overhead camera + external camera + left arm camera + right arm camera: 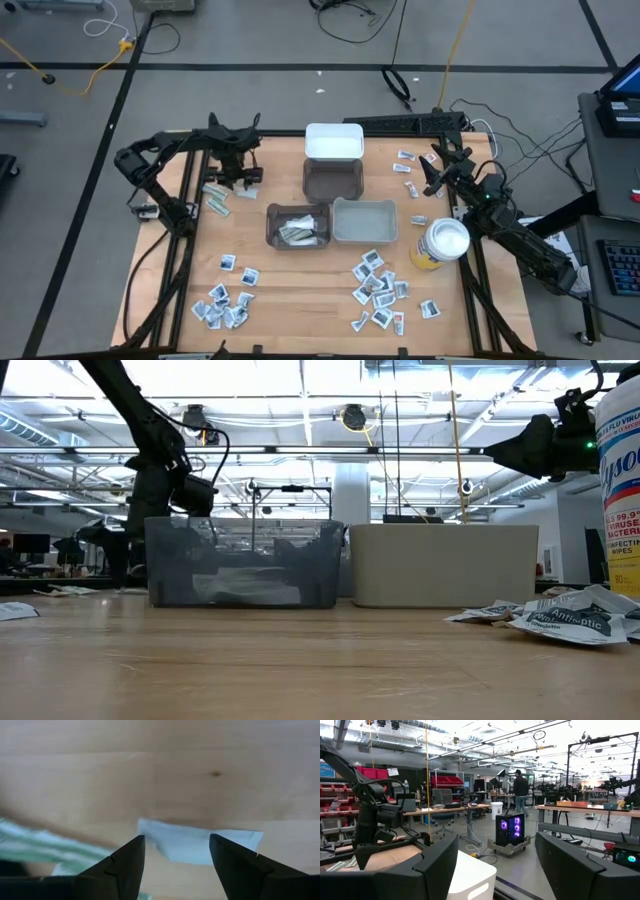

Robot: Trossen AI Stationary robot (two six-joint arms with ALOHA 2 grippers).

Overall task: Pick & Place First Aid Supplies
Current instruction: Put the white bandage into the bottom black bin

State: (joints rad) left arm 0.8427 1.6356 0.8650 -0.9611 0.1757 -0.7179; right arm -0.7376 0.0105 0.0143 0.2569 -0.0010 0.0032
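Observation:
Far left on the table, my left gripper (243, 172) points down, open, just above the wood. In the left wrist view its fingers (125, 857) stand on either side of a small white packet (197, 842) that lies flat on the table; I see no touch. Greenish strip packets (45, 846) lie beside it. More first aid supplies lie in piles at the near left (225, 300), near right (380, 285) and far right (405, 165). My right gripper (435, 168) waits open, raised at the far right, with nothing between its fingers (427, 865).
Four bins stand mid-table: a white one (334, 130), a dark one (310, 185), a dark one holding packets (275, 238) and a pale grey one (340, 235). A yellow canister with a white lid (440, 245) stands at the right. Bare wood lies along the near edge's middle.

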